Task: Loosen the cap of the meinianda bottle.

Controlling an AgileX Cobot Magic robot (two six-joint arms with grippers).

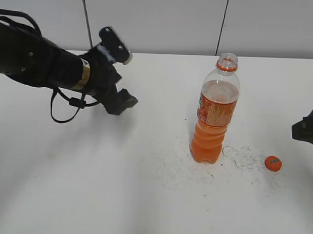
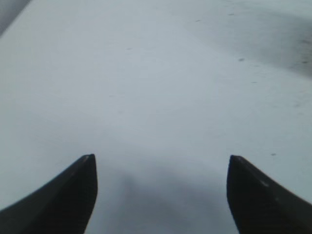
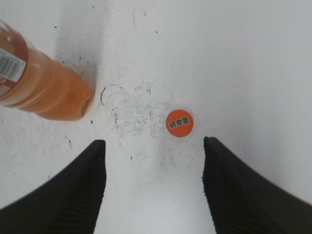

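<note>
The meinianda bottle stands upright on the white table, its mouth bare above the orange neck ring. Its lower part shows in the right wrist view. The orange cap lies flat on the table to the bottle's right, printed mark up; it also shows in the right wrist view. My right gripper is open and empty, hovering above the table just short of the cap; only its edge shows in the exterior view. My left gripper is open and empty, well left of the bottle, over bare table.
The white table has dark scuff marks around the bottle's base. A pale wall with dark vertical seams runs behind the table's far edge. The left arm's black cable hangs in a loop below it.
</note>
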